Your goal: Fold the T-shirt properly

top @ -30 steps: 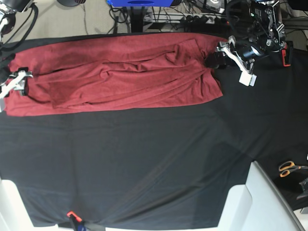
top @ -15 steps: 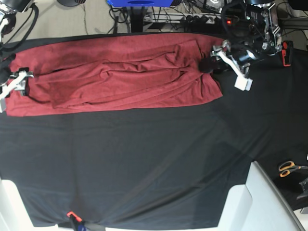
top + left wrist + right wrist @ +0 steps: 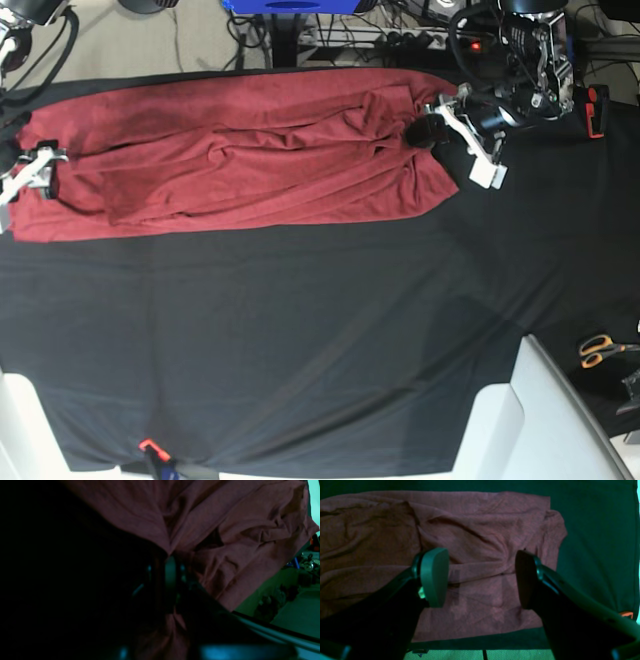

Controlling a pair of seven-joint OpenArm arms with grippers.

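1. T-shirt (image 3: pixel 240 155): maroon, rumpled, long axis running from my right gripper (image 3: pixel 482 577) to my left gripper (image 3: pixel 425 130).
2. Left gripper: jaws pinched shut on the T-shirt's end.
3. Right gripper: jaws wide apart, holding nothing, above the opposite end.

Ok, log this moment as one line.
left gripper: shut on T-shirt edge | right gripper: open over opposite end | T-shirt: lengthwise-folded, wrinkled

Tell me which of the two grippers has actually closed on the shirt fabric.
The left gripper, at the T-shirt's end near the scissors side; its jaws pinch a fold. The right gripper hangs open above the cloth.
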